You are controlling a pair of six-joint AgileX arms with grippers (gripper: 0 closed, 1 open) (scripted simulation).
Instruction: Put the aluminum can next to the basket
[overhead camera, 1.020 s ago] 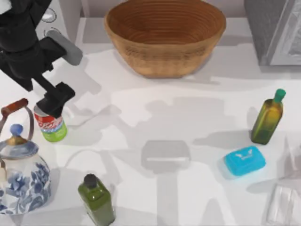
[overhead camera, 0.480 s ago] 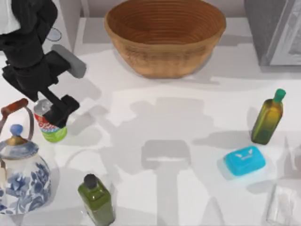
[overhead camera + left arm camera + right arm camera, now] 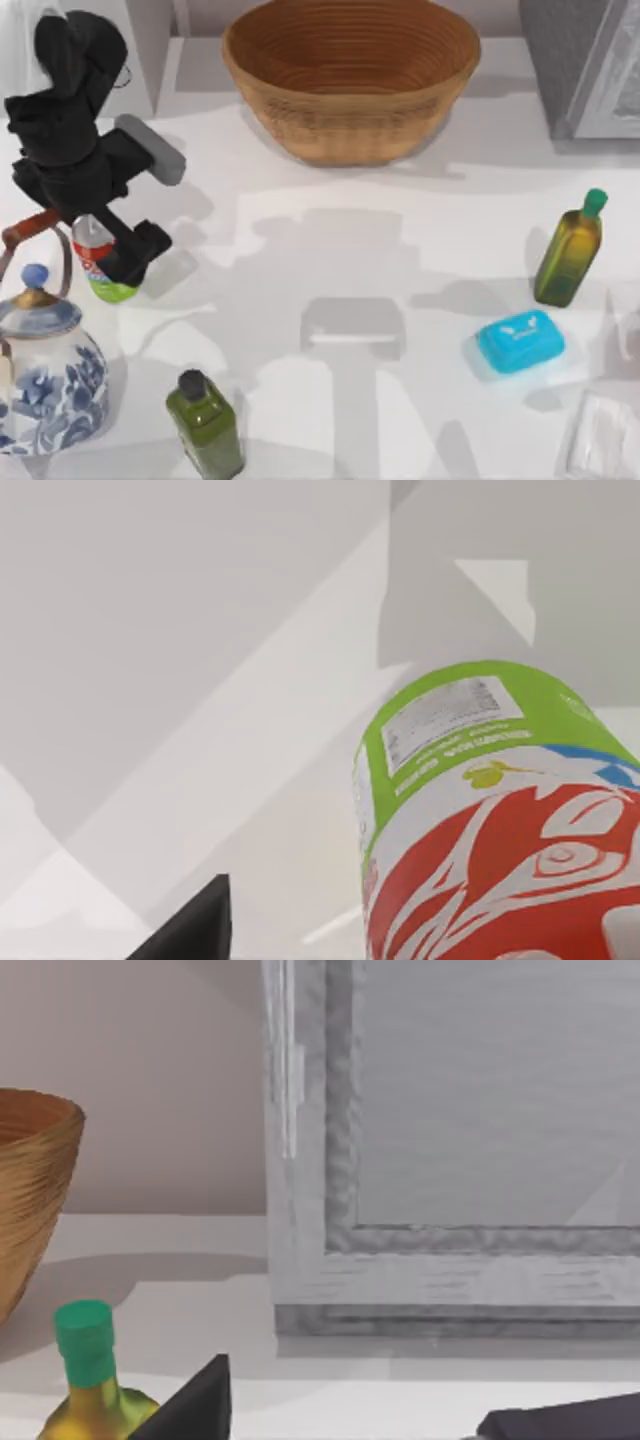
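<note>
One aluminum can, not yet clasped by left gripper; one basket.

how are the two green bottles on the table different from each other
The bottle near the teapot has a black cap; the bottle by the blue soap box has a bright green cap. The first has a squat, opaque leaf-green body; the second is slimmer, a translucent olive-yellow. The first stands at the table's front left, the second at the right, farther back. Both stand upright, untouched, with a short neck and a cap.
</note>
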